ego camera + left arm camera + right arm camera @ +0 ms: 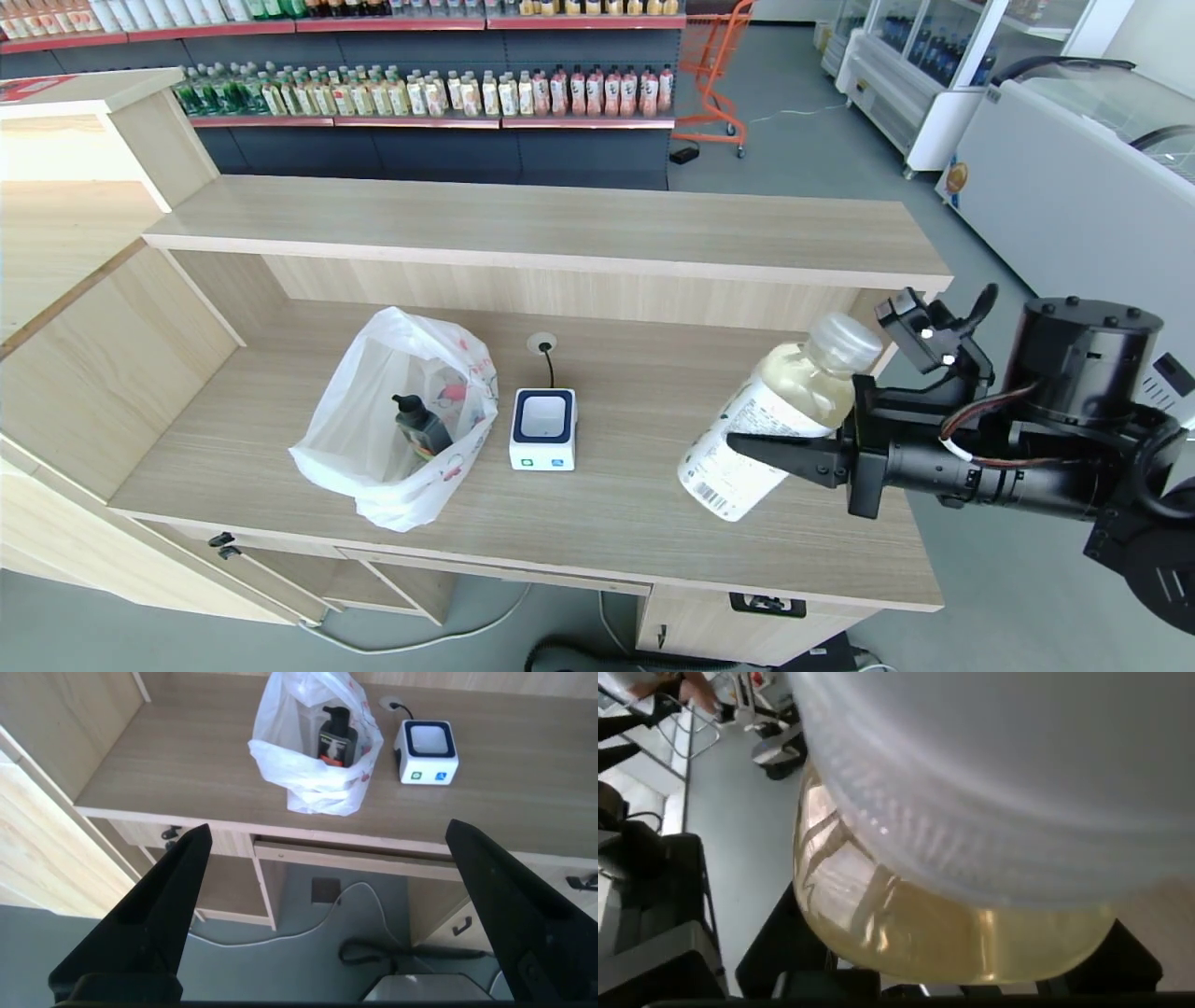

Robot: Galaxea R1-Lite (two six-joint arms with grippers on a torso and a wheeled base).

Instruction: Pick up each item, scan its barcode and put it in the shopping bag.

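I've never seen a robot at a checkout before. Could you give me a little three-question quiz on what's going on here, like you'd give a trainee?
1. True or false: the right claw is gripping a tilted bottle of pale drink.
2. What is already inside the shopping bag?
A. a dark pump bottle
B. a bunch of bananas
C. nothing at all
3. Name the thing standing on the counter between the bag and the held bottle.

Key: 1 true; 2 A; 3 the white scanner.
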